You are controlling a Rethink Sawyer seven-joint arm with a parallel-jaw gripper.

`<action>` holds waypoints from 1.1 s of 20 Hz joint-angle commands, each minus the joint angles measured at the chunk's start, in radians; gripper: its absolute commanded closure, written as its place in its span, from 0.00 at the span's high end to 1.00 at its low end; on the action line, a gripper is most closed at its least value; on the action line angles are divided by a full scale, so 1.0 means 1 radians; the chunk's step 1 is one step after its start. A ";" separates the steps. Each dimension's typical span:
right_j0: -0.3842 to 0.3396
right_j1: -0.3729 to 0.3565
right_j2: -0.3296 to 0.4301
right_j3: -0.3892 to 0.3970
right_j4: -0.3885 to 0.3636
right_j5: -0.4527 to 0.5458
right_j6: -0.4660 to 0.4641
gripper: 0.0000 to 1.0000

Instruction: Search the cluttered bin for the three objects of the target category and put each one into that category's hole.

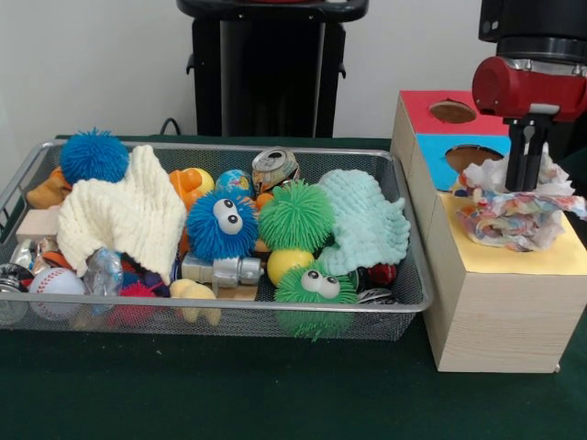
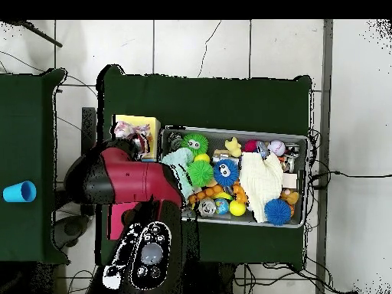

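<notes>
Gripper [image 1: 527,183] over wooden sorting box [image 1: 495,321], black fingers closed on crumpled multicoloured wrapper [image 1: 514,215]. Wrapper resting on yellow section [image 1: 527,261], beside blue section's hole [image 1: 472,158]; red section's hole [image 1: 452,112] behind. Wire bin [image 1: 211,312] left of box, packed: crushed can [image 1: 275,168], green fuzzy ball [image 1: 295,216], blue googly-eyed ball [image 1: 222,225], cream cloth [image 1: 124,215], mint cloth [image 1: 367,220], baseball [image 1: 55,282].

Even, soft indoor light, mild blur
</notes>
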 commanded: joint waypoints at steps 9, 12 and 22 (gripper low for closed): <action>-0.039 0.072 0.049 0.070 -0.054 0.016 0.137 0.00; -0.041 0.074 0.055 0.077 -0.049 0.007 0.145 0.00; -0.005 0.083 0.041 0.074 -0.015 0.032 0.189 0.00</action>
